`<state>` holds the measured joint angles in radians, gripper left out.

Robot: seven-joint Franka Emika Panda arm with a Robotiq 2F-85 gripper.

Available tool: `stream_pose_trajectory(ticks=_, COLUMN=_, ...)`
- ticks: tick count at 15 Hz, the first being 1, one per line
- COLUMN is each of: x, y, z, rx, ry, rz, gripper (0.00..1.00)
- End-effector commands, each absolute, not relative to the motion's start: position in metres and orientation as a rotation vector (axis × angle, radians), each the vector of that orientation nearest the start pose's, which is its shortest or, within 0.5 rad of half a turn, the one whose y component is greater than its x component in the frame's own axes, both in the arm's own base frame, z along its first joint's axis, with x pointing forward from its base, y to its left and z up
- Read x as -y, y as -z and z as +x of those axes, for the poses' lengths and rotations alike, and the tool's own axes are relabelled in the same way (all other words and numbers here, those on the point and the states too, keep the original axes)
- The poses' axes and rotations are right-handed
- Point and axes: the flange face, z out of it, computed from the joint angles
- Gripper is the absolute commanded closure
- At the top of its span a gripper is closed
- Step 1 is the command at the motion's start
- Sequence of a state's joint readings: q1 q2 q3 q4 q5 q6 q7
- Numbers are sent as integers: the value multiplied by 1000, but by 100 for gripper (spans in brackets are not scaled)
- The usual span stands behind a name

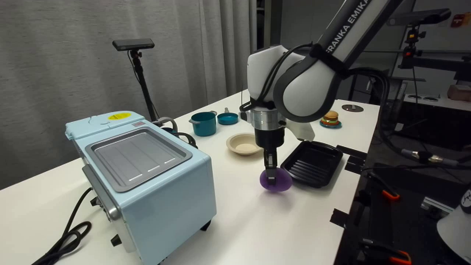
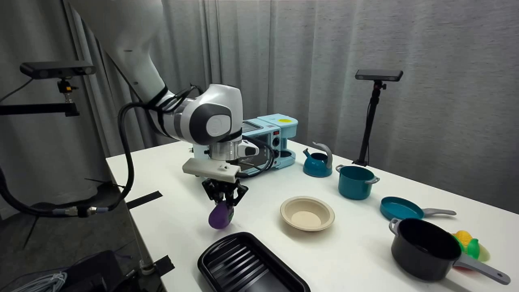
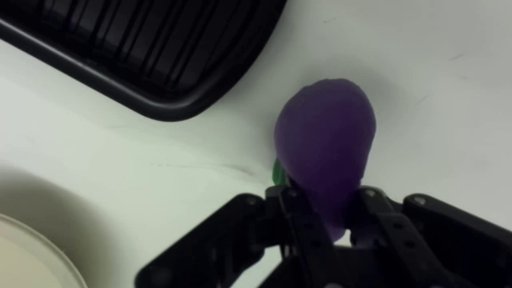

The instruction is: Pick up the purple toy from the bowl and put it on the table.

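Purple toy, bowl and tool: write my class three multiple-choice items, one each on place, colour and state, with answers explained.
1. Which is nearest the purple toy?
A. teal pot
B. black tray
C. teal pan

2. What colour is the bowl nearest the tool?
A. teal
B. black
C. cream

3. How is the tool?
A. shut on the purple toy
B. wide open
C. shut on nothing

1: B, the black tray's corner lies beside the purple toy in the wrist view.
2: C, both exterior views show it pale cream.
3: A, the wrist view shows the purple toy pinched in it.
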<state>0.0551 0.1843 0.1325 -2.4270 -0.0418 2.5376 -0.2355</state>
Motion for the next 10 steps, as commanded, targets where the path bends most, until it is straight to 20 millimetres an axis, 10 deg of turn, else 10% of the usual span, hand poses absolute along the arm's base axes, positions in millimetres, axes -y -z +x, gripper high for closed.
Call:
stream_pose_trajectory(ticks=1, x=-96, y=-226, z=467, rx=721, ry=-112, rz=-3034, gripper=50)
stream_pose_trajectory(ticks=7, x=-90, y=-256, z=464, rx=699, ry=-164, rz=-2927, gripper=6)
stream_pose_trajectory(ticks=10, x=-82, y=-285, z=464, rx=702, ry=-152, rz=-2894, gripper=0)
